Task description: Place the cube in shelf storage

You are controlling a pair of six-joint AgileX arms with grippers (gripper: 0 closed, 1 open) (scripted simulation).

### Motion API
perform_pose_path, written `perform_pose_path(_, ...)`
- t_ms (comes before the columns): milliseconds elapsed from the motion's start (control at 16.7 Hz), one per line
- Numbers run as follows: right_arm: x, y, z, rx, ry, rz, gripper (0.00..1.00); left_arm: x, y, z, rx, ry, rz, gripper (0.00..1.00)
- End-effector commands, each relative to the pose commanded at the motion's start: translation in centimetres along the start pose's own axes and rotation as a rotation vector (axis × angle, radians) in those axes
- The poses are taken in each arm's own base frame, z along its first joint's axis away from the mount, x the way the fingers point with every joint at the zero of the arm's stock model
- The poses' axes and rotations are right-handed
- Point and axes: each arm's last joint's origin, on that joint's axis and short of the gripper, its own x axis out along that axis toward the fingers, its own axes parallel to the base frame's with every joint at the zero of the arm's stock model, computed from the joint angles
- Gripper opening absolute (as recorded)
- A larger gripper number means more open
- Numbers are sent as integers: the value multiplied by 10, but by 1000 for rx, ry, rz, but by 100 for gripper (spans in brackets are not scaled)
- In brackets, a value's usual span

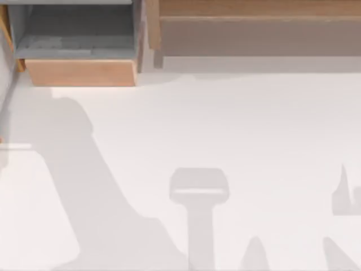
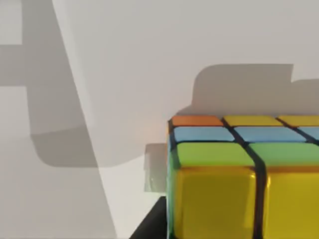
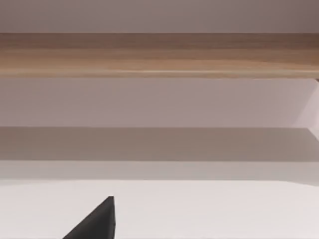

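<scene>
Cube (image 2: 239, 184) close beside left tool's dark tip, grip state unclear, table (image 1: 225, 141) beneath

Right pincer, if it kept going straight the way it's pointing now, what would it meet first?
Probably the shelf storage: the right wrist view looks across bare white table straight at its wooden board, with nothing between. How far off is unclear.
</scene>
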Motion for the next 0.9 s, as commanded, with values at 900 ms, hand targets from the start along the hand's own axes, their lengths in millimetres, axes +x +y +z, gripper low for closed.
perform_pose_path(900,0,0,0,0,0,0,100,-174,47,-69,-31,-185,233,0)
